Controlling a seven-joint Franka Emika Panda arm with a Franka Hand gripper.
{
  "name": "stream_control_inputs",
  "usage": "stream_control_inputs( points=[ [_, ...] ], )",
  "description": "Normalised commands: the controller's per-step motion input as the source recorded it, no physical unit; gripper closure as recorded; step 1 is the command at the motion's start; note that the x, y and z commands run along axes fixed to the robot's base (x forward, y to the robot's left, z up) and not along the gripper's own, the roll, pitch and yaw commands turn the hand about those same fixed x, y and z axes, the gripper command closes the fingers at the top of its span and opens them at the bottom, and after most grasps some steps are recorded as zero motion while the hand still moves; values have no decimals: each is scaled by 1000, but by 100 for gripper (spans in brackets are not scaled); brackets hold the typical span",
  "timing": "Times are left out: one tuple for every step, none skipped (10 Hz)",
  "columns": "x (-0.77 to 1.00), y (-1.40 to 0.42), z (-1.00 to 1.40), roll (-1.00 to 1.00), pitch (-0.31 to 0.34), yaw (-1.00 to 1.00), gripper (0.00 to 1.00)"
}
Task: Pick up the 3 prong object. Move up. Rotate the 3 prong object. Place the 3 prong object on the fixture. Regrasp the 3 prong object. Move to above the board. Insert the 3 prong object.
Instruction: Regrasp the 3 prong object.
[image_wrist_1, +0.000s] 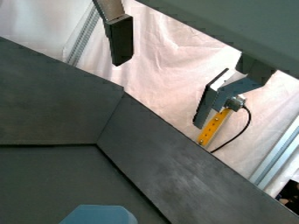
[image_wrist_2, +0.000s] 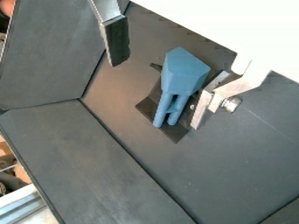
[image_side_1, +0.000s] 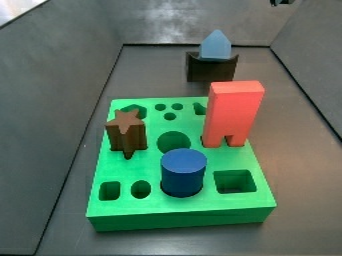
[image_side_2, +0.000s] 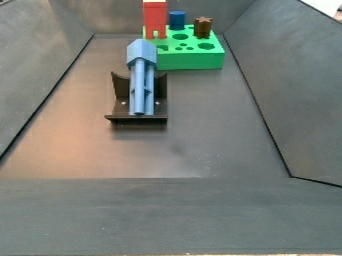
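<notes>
3 prong object (image_side_2: 142, 70) rests on fixture (image_side_2: 135, 110), mid-left in a side view. Gripper (image_wrist_2: 170, 61) is above it, spread wide, empty. Placing looks done; regrasp and insertion into board (image_side_1: 134, 195) remain.

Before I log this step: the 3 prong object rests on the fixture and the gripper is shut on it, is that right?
Not quite: the 3 prong object does rest on the fixture, but the gripper is open and clear of it, as a wrist view shows.
</notes>
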Motion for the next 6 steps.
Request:
stream_control_inputs(
  points=[
    [779, -63, -16, 182, -17, 174, 0],
    [777, -63, -18, 182, -16, 129, 0],
    [774, -62, -20, 179, -12, 104, 0],
    [768, -61, -25, 173, -3, 87, 0],
    [764, -60, -29, 169, 3, 80, 0],
    [753, -55, -36, 157, 19, 71, 0]
  ],
)
